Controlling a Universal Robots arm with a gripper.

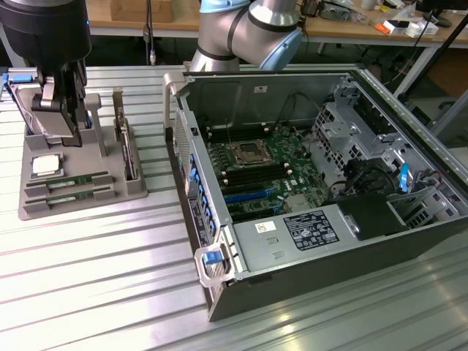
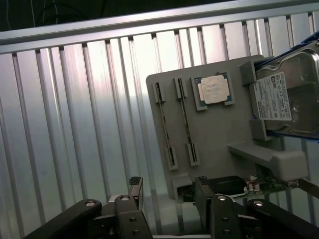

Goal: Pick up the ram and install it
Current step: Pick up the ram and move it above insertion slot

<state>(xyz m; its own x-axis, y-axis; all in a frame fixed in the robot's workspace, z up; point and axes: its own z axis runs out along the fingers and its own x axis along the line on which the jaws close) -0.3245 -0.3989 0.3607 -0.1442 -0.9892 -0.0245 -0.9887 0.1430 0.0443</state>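
Over at the upper left of the exterior view, we see the gripper [image 1: 62,110] hanging above the far end of the gray tray [image 1: 80,208], right over the hard drive [image 1: 40,121] that sits in its holder there. From the wrist view, the fingers [image 2: 135,191] are spread wide with nothing between them, so it's let go and gripping nothing. The ram [image 1: 73,193] stands on its long edge in a slot along the tray's near edge, at the left of the exterior view a bit below the middle. A second green stick [image 1: 73,179] sits just beside it and parallel, and honestly the two look identical to us. That second stick lies between the ram and the square silver processor [image 1: 45,164], which rests in its own pocket. The gripper is up off both sticks, touching neither. Everything sits on a ribbed aluminium table [image 1: 95,285]. Across the right half of the exterior view, the open computer case [image 1: 292,289] lies on its side, well apart from the tray. We can see its green motherboard [image 1: 256,164] with long black and blue slots. The robot arm [image 1: 248,29] reaches in from the top centre.
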